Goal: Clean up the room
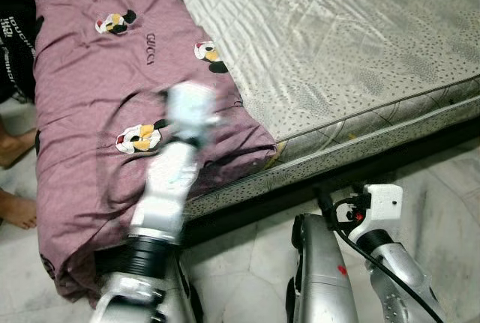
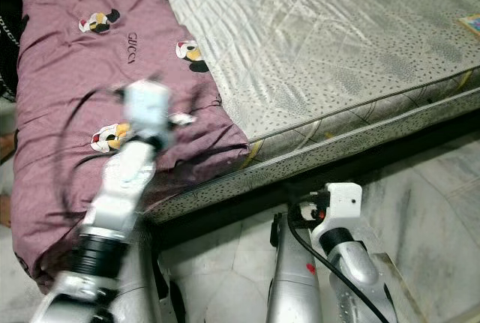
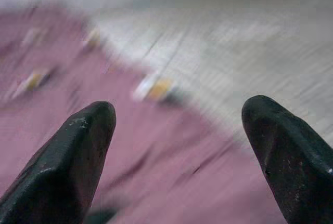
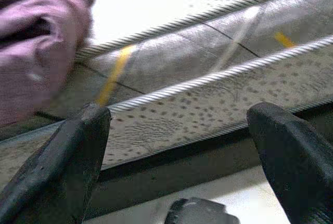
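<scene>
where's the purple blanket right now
The purple blanket lies on the left part of the mattress in the eye views, its end hanging over the edge toward the floor.

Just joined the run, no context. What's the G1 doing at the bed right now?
The robot stands at the side of a bare mattress. A mauve blanket with cartoon prints lies along the mattress's left part and hangs over the edge toward the floor. The left gripper is raised over the blanket, fingers open and holding nothing; the arm looks motion-blurred. The right gripper is low, open, facing the mattress side. A person's bare feet stand at the far left.
</scene>
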### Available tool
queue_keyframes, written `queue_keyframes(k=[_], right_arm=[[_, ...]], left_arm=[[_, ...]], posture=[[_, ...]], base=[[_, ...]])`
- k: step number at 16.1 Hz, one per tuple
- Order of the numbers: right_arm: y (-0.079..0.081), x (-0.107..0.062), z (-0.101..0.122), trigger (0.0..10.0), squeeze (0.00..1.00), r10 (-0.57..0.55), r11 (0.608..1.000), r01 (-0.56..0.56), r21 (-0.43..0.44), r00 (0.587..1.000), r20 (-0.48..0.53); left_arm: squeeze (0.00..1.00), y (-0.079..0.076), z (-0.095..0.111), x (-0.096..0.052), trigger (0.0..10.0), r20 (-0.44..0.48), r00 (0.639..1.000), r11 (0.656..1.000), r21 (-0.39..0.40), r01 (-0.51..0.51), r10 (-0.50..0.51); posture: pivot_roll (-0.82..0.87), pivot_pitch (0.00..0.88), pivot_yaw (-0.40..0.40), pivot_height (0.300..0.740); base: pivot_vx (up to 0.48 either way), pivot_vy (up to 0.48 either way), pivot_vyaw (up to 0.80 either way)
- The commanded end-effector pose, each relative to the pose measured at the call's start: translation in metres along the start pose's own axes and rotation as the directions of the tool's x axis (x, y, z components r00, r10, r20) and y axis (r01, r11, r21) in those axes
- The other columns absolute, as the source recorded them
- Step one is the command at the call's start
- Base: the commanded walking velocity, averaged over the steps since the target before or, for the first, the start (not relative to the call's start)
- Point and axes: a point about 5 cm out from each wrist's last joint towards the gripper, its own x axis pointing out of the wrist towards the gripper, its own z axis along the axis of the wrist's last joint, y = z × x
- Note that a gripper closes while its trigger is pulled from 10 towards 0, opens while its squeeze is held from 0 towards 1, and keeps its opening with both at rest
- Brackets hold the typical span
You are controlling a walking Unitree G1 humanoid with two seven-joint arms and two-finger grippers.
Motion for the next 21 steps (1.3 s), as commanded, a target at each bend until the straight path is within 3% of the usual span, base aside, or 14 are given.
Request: queue_keyframes(k=[1,2,4,6,8,9,11,13,14,15,17,18,20,21], right_arm=[[0.001,-0.003,0.000,10.0,0.00,0.018,1.000,-0.018,0.010,1.000,-0.008],[0.000,-0.001,0.002,10.0,0.00,0.015,1.000,-0.015,0.017,1.000,0.000],[-0.002,0.006,0.011,10.0,0.00,0.002,1.000,-0.001,-0.007,0.999,0.034],[-0.004,0.022,0.030,10.0,0.00,-0.030,0.999,0.032,-0.020,0.994,0.102],[-0.003,0.028,0.040,10.0,0.00,-0.028,0.999,0.031,-0.018,0.991,0.131],[-0.003,0.029,0.042,10.0,0.00,-0.032,0.999,0.034,-0.017,0.990,0.140],[-0.002,0.031,0.043,10.0,0.00,-0.032,0.999,0.035,-0.017,0.989,0.146],[0.000,0.033,0.044,10.0,0.00,-0.035,0.999,0.037,-0.015,0.988,0.152],[0.003,0.038,0.046,10.0,0.00,-0.019,1.000,0.021,-0.012,0.987,0.157],[0.007,0.043,0.047,10.0,0.00,-0.001,1.000,0.003,-0.010,0.988,0.157],[0.010,0.047,0.048,10.0,0.00,0.013,1.000,-0.011,-0.010,0.988,0.155],[0.020,0.061,0.051,10.0,0.00,0.056,0.998,-0.056,-0.003,0.985,0.163],[0.029,0.075,0.052,10.0,0.00,0.077,0.997,-0.081,0.016,0.982,0.173],[0.035,0.082,0.052,10.0,0.00,0.095,0.995,-0.094,-0.012,0.979,0.178]], left_arm=[[0.00,0.008,-0.012,-0.001,10.0,-0.065,0.997,0.999,-0.017,-0.034,0.032],[0.00,0.021,-0.029,-0.001,10.0,-0.162,0.983,0.994,-0.056,-0.093,0.083],[0.00,0.022,-0.050,0.000,10.0,-0.283,0.958,0.993,-0.082,-0.081,0.054],[0.00,-0.010,-0.078,-0.004,10.0,-0.450,0.887,0.993,-0.098,0.067,-0.105],[0.00,-0.035,-0.093,-0.011,10.0,-0.513,0.826,0.972,-0.098,0.215,-0.235],[0.00,-0.046,-0.100,-0.017,10.0,-0.537,0.789,0.950,-0.086,0.300,-0.298],[0.00,-0.063,-0.114,-0.033,10.0,-0.596,0.690,0.871,-0.030,0.491,-0.410],[0.00,-0.065,-0.115,-0.035,10.0,-0.583,0.696,0.851,0.013,0.525,-0.420],[0.00,-0.051,-0.096,-0.022,10.0,-0.450,0.827,0.913,0.056,0.404,-0.338],[0.00,-0.038,-0.080,-0.016,10.0,-0.329,0.909,0.955,0.060,0.290,-0.255],[0.00,-0.025,-0.066,-0.014,10.0,-0.229,0.957,0.980,0.049,0.193,-0.177],[0.00,0.005,-0.043,-0.030,10.0,-0.097,0.995,0.999,-0.044,-0.014,0.010],[0.00,0.033,-0.043,-0.057,10.0,-0.094,0.977,0.979,-0.062,-0.195,0.189],[0.00,0.049,-0.052,-0.080,10.0,-0.133,0.949,0.956,-0.027,-0.291,0.285]], posture=[[-0.11,0.116,0.044,0.521],[-0.11,0.116,0.037,0.521],[-0.11,0.113,0.037,0.521],[-0.12,0.103,0.042,0.521],[-0.12,0.099,0.046,0.521],[-0.12,0.099,0.048,0.521],[-0.12,0.097,0.052,0.521],[-0.11,0.096,0.055,0.521],[-0.10,0.094,0.060,0.521],[-0.10,0.093,0.060,0.521],[-0.09,0.093,0.062,0.521],[-0.03,0.091,0.058,0.521],[0.02,0.089,0.048,0.521],[0.04,0.091,0.041,0.521]], base=[[0.000,0.000,0.00],[0.000,0.000,0.00],[0.000,0.000,0.00],[0.000,0.000,0.00],[0.000,0.000,0.00],[0.000,0.000,0.00],[0.000,0.000,0.00],[0.000,0.000,0.00],[0.000,0.000,0.00],[0.000,0.000,0.00],[0.000,0.000,0.00],[0.000,0.000,0.00],[0.000,0.000,0.00],[0.000,0.000,0.00]])
